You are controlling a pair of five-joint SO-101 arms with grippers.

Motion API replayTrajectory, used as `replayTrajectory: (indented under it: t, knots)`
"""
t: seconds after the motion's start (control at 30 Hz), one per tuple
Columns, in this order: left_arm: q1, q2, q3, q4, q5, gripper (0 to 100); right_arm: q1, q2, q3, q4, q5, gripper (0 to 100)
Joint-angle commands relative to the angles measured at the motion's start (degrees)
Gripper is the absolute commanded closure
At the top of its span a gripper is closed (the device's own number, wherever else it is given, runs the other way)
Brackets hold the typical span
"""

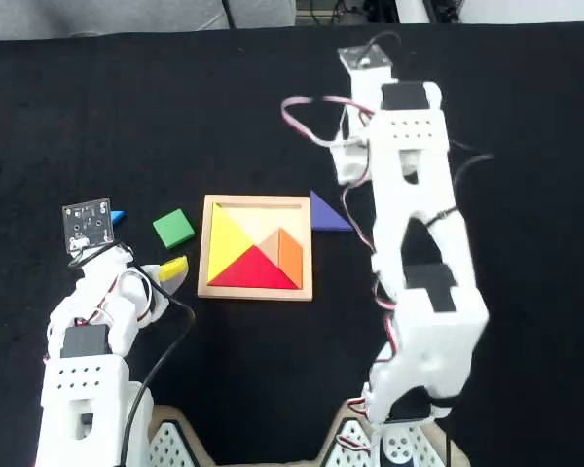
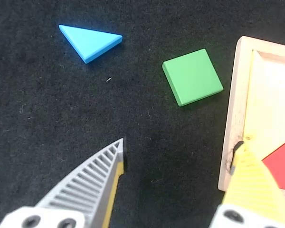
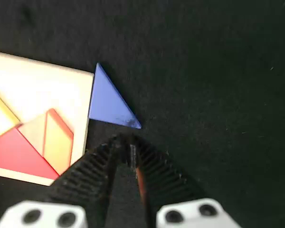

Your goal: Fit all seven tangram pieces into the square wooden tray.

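Square wooden tray sits mid-tabletop: pale, raised rim, flat floor. Four flat, smooth-faced pieces lie inside it: large yellow triangle on the side nearer the left arm, large red triangle along the near rim, smaller orange parallelogram against the rim on the right arm's side, small tan triangle between these. The far part of the floor is bare wood. Outside, a violet triangle lies flat with one straight edge along the tray's outer rim on the right arm's side, touching or just beside it. On the other side, a green square lies near the tray but apart from it; a light-blue triangle lies farther out, well apart from the square. The tabletop is a black, slightly fuzzy cloth. Left tool is spread wide over bare cloth: a grey ribbed finger on one side, a yellow ribbed finger on the other, its tip at the tray's outer rim; nothing held. Right tool has black ribbed fingers pressed together, gripping nothing, tip just beside a corner of the violet triangle.
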Motion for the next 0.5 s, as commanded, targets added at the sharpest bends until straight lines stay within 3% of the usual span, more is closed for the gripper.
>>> replayTrajectory:
  t: [0.0,0.27,0.47]
  knots:
    - [0.5,-0.6,-0.4,-1.1,-0.4,65,0.4,-12.1,12.4,-7.6,3.6,98.8]
    - [0.5,-0.6,-0.4,-1.1,-0.4,65,-1.4,-31.5,41.9,-30.4,9.6,98.7]
    - [-0.4,-0.1,-1.5,-1.1,-0.4,65,-1.7,-24.4,39.7,-32.2,8.7,92.2]
